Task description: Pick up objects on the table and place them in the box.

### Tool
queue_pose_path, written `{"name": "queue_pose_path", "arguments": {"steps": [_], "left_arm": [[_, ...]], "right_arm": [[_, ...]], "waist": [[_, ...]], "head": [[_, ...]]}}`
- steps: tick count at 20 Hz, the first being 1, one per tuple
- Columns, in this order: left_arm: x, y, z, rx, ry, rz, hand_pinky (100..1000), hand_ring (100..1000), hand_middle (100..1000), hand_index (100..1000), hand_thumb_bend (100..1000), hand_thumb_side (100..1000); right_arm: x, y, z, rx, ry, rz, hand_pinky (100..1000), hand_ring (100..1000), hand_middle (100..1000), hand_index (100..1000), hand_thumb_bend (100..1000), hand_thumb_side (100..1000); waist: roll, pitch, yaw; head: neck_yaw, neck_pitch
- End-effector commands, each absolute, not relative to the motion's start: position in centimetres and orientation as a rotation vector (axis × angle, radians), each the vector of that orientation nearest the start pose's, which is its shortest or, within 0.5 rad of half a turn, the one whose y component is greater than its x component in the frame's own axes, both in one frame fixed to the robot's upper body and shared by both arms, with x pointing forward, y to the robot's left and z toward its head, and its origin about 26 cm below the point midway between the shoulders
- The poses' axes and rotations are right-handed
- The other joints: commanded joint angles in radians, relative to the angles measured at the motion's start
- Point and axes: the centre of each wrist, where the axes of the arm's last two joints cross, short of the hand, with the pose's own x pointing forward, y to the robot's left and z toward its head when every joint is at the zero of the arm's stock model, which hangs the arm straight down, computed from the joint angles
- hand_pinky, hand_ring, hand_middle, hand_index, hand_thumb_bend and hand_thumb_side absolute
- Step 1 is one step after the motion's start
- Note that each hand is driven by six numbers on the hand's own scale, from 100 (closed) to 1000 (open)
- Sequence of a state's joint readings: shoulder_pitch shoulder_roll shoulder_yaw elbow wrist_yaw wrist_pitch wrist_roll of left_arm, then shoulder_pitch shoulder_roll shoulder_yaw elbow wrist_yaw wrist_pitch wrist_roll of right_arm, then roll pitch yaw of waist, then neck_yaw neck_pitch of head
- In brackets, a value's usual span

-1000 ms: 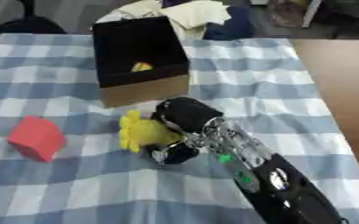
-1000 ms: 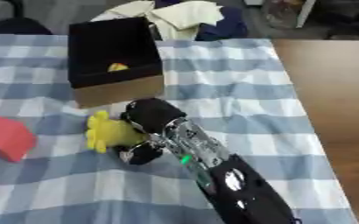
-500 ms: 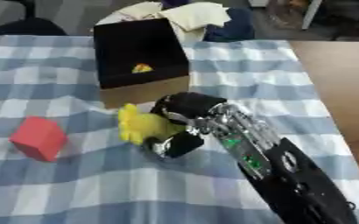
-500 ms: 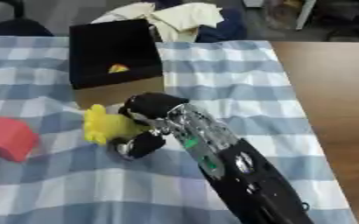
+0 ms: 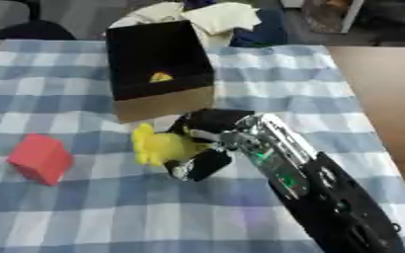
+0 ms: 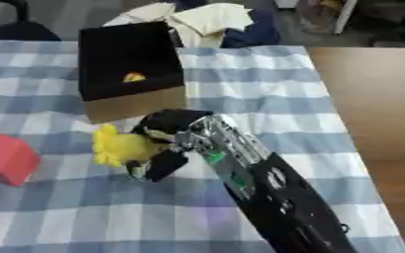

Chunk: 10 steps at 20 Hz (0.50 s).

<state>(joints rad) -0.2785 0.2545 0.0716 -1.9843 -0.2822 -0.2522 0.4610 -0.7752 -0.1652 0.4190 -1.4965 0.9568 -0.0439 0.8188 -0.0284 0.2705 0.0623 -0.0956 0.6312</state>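
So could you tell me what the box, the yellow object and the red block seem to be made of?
The box looks like cardboard: matte brown outer wall, dark inside, straight folded edges. The yellow object, held by the right hand, looks soft, perhaps plush or foam: rounded lumpy outline, no shine. The red block looks matte, possibly foam or painted wood; its material stays unclear.

- Blue-and-white checked tablecloth (image 5: 266,89): covers most of the work surface, lying flat.
- Bare brown tabletop (image 5: 381,89): exposed along the right side, beyond the cloth's edge.
- Cream-coloured crumpled cloth (image 5: 223,15): heaped at the far edge of the table.
- Dark blue fabric (image 5: 271,30): just beside the cream cloth, on its right.
- Dark chair back (image 5: 29,30): visible at the far left, behind the table.
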Motion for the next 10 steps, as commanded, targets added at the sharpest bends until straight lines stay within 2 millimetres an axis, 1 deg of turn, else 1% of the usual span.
{"name": "queue_pose_path", "arguments": {"steps": [1, 2, 3, 4, 7, 10], "left_arm": [[29.8, 27.1, 19.7, -0.877, 3.491, -0.117, 618, 772, 675, 783, 100, 815], [29.8, 27.1, 19.7, -0.877, 3.491, -0.117, 618, 772, 675, 783, 100, 815], [29.8, 27.1, 19.7, -0.877, 3.491, -0.118, 618, 772, 675, 783, 100, 815], [29.8, 27.1, 19.7, -0.877, 3.491, -0.118, 618, 772, 675, 783, 100, 815], [29.8, 27.1, 19.7, -0.879, 3.491, -0.118, 618, 772, 675, 783, 100, 815], [29.8, 27.1, 19.7, -0.883, 3.49, -0.116, 619, 772, 676, 783, 100, 815]], "right_arm": [[38.2, -9.2, 20.8, -0.539, -1.453, 1.987, 872, 877, 741, 859, 155, 681], [38.2, -9.2, 20.9, -0.542, -1.463, 1.977, 863, 861, 670, 816, 155, 642], [38.1, -9.2, 21.0, -0.547, -1.475, 1.964, 862, 859, 660, 809, 154, 638], [38.1, -9.3, 21.1, -0.551, -1.488, 1.95, 855, 847, 614, 775, 100, 642], [38.0, -9.2, 21.6, -0.559, -1.529, 1.91, 852, 840, 594, 758, 100, 651], [37.8, -9.1, 22.9, -0.579, -1.585, 1.878, 851, 835, 584, 751, 100, 644]], "waist": [[0.004, -0.018, 0.002], [0.004, -0.018, 0.002], [0.004, -0.018, 0.002], [0.003, -0.018, 0.002], [0.003, -0.018, 0.002], [0.004, -0.019, 0.002]], "head": [[0.0, -0.011], [0.0, -0.011], [0.0, -0.012], [0.0, -0.012], [0.0, -0.012], [0.002, -0.011]]}}
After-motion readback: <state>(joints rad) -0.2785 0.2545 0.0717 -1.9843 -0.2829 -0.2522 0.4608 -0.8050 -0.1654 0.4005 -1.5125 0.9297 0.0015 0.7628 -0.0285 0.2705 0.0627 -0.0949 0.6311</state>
